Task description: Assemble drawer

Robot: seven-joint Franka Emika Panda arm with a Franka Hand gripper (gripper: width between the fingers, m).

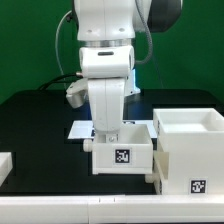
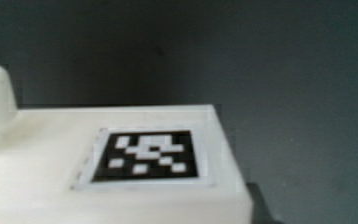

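Note:
The drawer is a low white open-topped tray held up above the dark table, its tag facing the camera. My gripper reaches straight down into the drawer near its wall on the exterior view's left. The fingertips are hidden by the drawer's wall, and the gripper is shut. It pinches the wall. The wrist view shows a white surface from very close, with a black-and-white tag on it and dark table beyond. No fingers appear there.
The taller white casing with its own tag stands right beside the drawer on the exterior view's right. A small white block sits at the left edge. The marker board lies behind the drawer, under the arm.

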